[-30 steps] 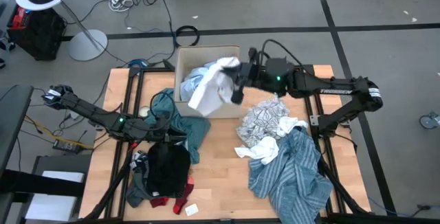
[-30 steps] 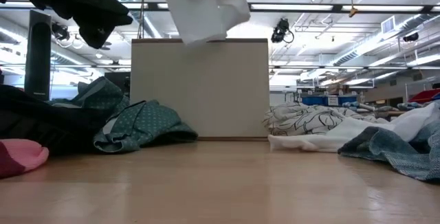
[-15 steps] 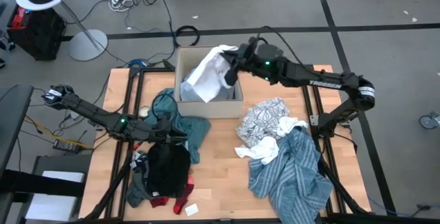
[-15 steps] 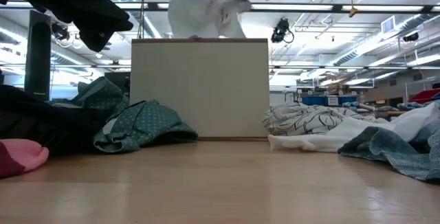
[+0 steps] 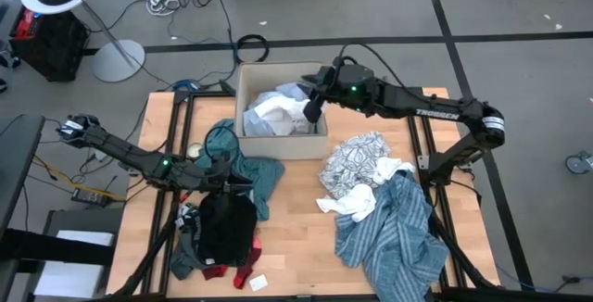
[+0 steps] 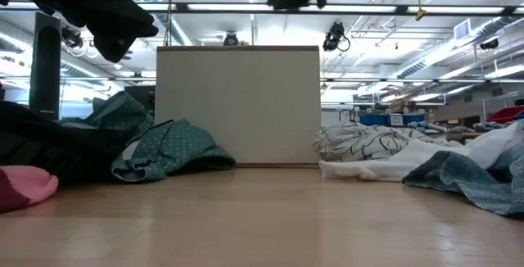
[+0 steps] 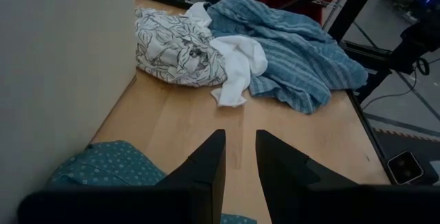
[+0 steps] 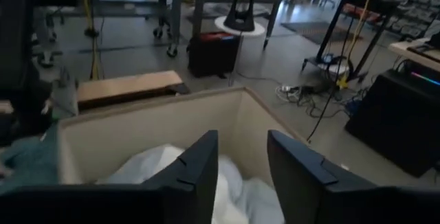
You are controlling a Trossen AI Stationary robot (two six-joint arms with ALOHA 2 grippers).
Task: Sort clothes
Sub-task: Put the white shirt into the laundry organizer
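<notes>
White garment (image 5: 271, 112) in box (image 5: 243, 84), bench front clear

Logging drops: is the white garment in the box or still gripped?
In the box: white garment lies inside; right gripper above stands open, empty.

A white piece of clothing (image 5: 271, 110) lies crumpled inside the cardboard box (image 5: 248, 142), on top of a light-blue shirt (image 5: 259, 101). A teal spotted piece (image 5: 250, 174) is bunched up on the tabletop (image 5: 296, 219) just beside the box. Next to it sits a black piece (image 5: 227, 228), with small red items (image 5: 246, 270) at its edge. On the other side lies a white cloth with black squiggles (image 5: 357, 158). A plain white piece (image 5: 357, 200) touches it. A big blue-white striped shirt (image 5: 394, 232) is spread out loosely beside that.
</notes>
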